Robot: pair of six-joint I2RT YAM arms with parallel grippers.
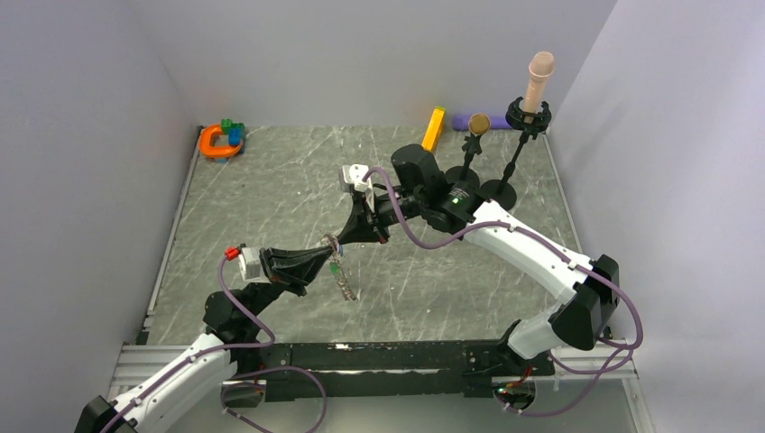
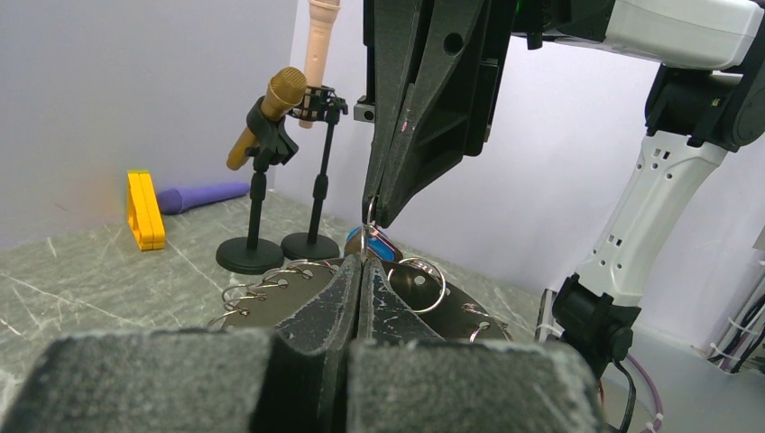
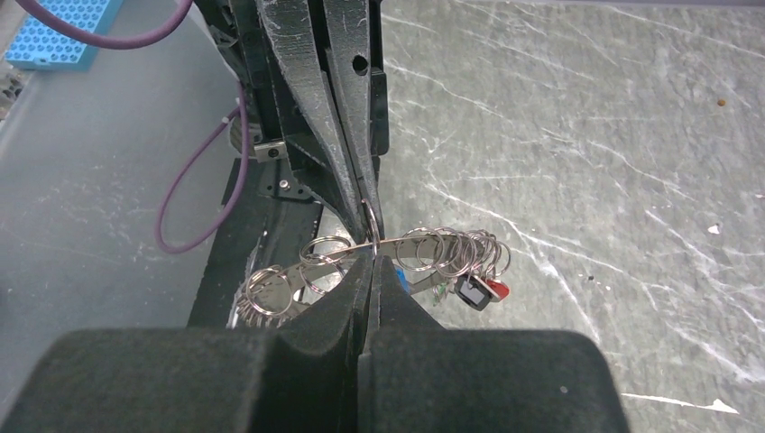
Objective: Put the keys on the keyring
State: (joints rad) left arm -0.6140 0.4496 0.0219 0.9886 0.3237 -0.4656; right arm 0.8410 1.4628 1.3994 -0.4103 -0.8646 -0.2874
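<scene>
**A:** Several keys (image 3: 478,289), with red, dark, blue and green heads, hang bunched on thin wire loops (image 3: 451,248) at one end of the keyring (image 3: 298,271).

**B:** Where is the keyring itself?

**A:** It is held up off the table (image 1: 271,180), over its middle. It slopes downward from the spot where the two claws meet tip to tip.

**B:** What is the left gripper (image 2: 361,266) doing?

**A:** Its fingers are pressed together on a thin wire loop of the keyring. In its own wrist view the silvery plate spreads out on either side of them.

**B:** And the right gripper (image 3: 372,262)?

**A:** It is closed too, and comes at the same spot from the other side. One wire loop stands between the two tips. I cannot tell whether the right gripper pinches that loop, the band, or nothing.

**B:** What lies farther out?

**A:** Two microphone stands (image 1: 516,158) are at the far right. A yellow bar (image 1: 435,128) lies just beside them, and an orange horseshoe toy (image 1: 216,142) sits in the far left corner.
</scene>
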